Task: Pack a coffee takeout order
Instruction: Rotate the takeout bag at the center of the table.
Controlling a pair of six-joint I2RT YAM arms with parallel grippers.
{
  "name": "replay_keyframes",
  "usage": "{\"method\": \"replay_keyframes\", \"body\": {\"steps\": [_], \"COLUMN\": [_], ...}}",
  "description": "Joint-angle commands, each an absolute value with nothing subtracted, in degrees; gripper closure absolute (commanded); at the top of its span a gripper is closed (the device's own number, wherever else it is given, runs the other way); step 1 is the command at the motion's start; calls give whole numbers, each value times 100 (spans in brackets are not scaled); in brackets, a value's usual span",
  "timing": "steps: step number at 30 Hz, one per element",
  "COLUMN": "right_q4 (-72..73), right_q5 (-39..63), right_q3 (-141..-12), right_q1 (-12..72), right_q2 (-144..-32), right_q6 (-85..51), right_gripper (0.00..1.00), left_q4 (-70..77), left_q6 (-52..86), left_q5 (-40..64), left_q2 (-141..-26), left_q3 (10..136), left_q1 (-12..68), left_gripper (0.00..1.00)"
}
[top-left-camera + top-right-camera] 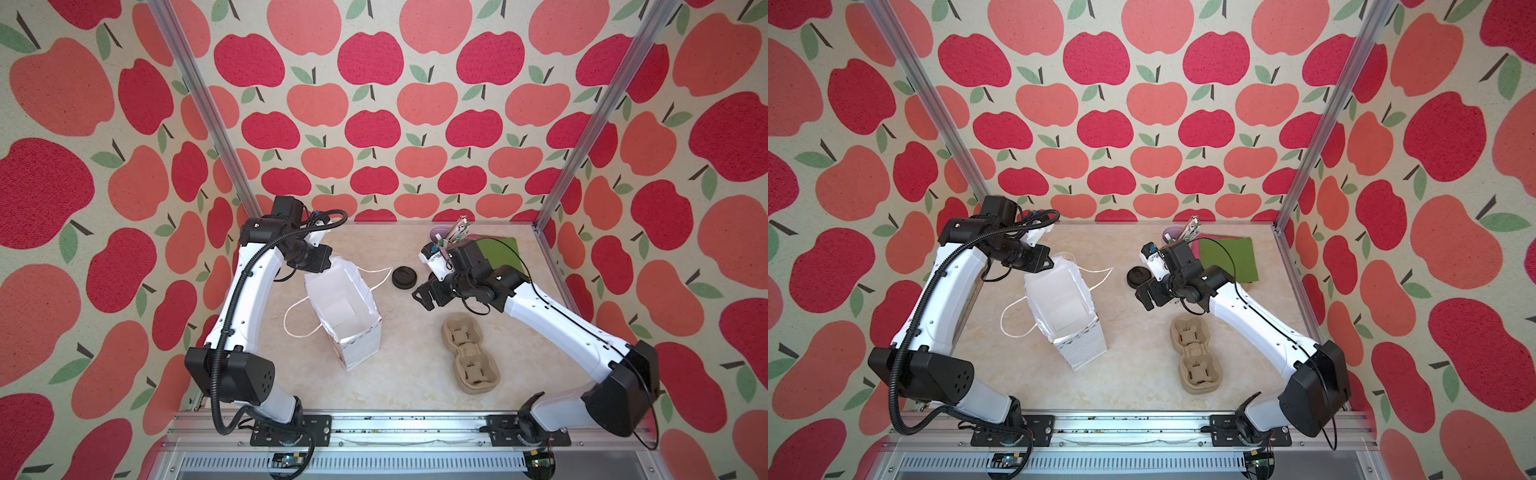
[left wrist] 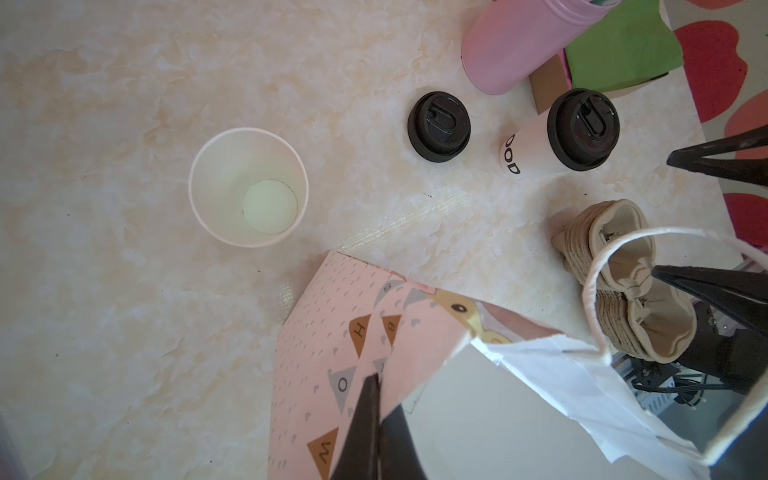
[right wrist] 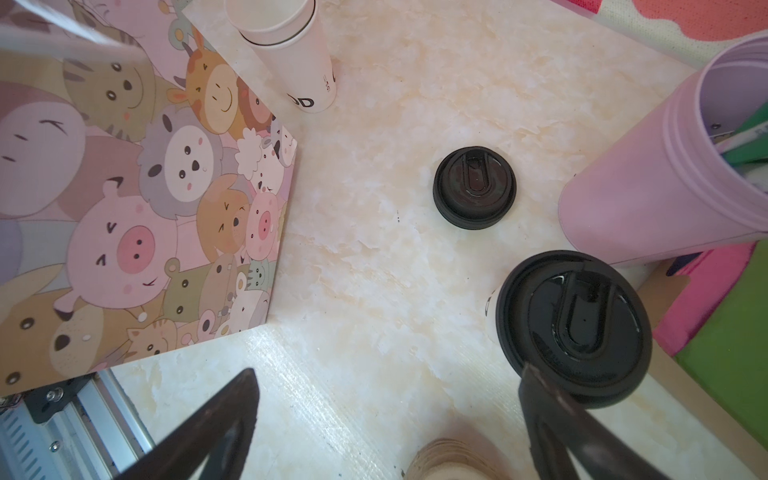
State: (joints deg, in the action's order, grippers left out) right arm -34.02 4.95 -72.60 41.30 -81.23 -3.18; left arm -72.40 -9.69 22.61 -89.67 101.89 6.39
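Note:
A white paper cup with a black lid [image 2: 582, 129] [image 3: 573, 324] stands by the green napkin [image 1: 1229, 257] [image 2: 623, 50]; my right arm hides it in both top views. My right gripper [image 1: 422, 300] [image 3: 388, 372] hangs open just beside it, one fingertip [image 3: 536, 386] at the lid's edge. A loose black lid [image 1: 404, 277] [image 3: 473, 187] lies on the table. An open white cup [image 2: 249, 187] stands apart. The tan two-cup carrier [image 1: 469, 353] [image 2: 665, 324] lies empty at the front right. My left gripper [image 1: 328, 266] [image 2: 378, 386] is shut on the rim of the paper bag [image 1: 361, 340] [image 2: 332, 332].
A pink cylindrical holder [image 1: 1173, 232] [image 3: 648, 199] with straws stands at the back right next to pink napkins [image 3: 702, 299]. The bag stands open, its string handles sticking out above the marble tabletop [image 1: 399, 374]. Apple-print walls and metal posts enclose the cell.

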Motion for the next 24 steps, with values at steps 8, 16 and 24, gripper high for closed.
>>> {"method": "replay_keyframes", "body": {"steps": [8,16,24], "right_q4": [-3582,-3621,-3675], "right_q5": [438,433,447], "right_q3": [-7066,-6970,-6917], "right_q1": [3990,3929,3894], "right_q2": [-7827,-7749,-7716], "right_q6": [-247,-202,-165], "right_gripper": [1,1,1], "left_q4": [-7554,-7694,-7877], "left_q6": [136,173,-333], "left_q5": [2410,2331,1519], "left_q2": [-8965,-8955,-8906], "left_q3": [10143,10028,10219], "left_q1": [458,457,466], "left_gripper": [100,81,59]}}
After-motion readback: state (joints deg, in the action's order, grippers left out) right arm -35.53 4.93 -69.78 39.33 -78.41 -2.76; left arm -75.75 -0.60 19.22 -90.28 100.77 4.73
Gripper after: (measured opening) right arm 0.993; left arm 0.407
